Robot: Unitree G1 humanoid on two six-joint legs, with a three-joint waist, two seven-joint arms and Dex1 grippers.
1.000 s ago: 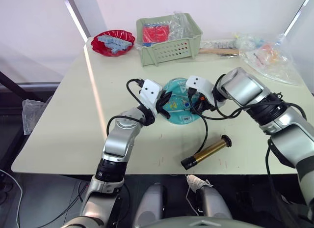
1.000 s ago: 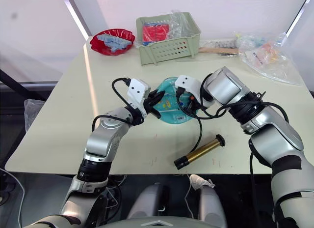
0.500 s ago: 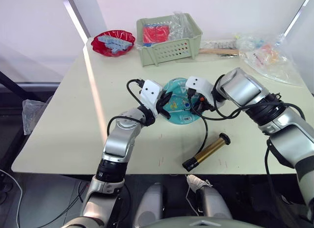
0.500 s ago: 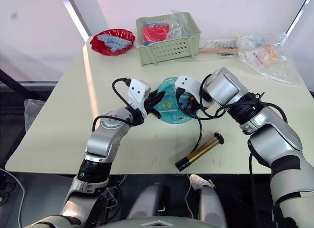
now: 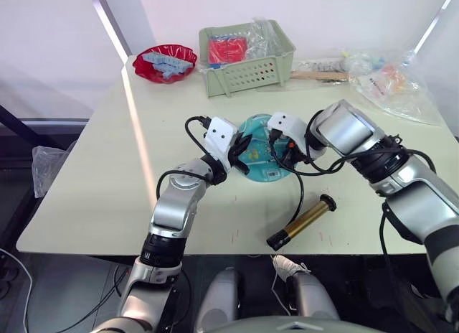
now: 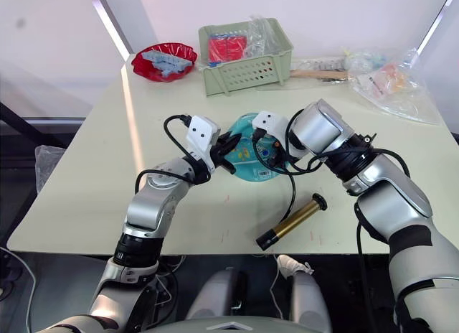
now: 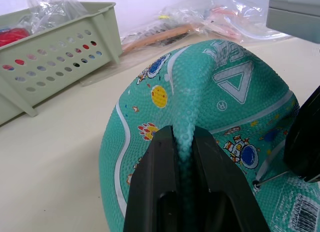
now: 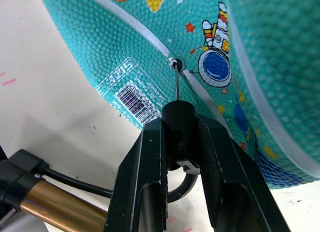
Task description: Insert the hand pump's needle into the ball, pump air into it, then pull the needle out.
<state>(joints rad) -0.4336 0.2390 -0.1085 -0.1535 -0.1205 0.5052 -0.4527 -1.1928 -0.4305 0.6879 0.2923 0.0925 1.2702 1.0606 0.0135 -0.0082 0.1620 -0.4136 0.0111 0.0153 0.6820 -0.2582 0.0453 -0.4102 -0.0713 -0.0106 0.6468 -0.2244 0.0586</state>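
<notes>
The teal ball (image 5: 259, 155) lies saggy and flat in the middle of the table. My left gripper (image 7: 184, 142) is shut on a pinched ridge of the ball's skin at its left side. My right gripper (image 8: 179, 123) is shut on the black fitting of the needle (image 8: 176, 85), whose thin tip touches the ball's valve hole (image 8: 174, 64). From the fitting, the black hose (image 5: 299, 193) curves down to the bronze hand pump (image 5: 305, 220), which lies on the table in front of the ball.
A green perforated basket (image 5: 246, 59) with red packets stands at the back. A red bowl (image 5: 166, 62) sits at the back left. Plastic bags (image 5: 387, 85) and a wooden stick lie at the back right.
My right gripper has shifted slightly left toward the ball with the needle. The pump has barely moved and my left gripper keeps its pinch.
</notes>
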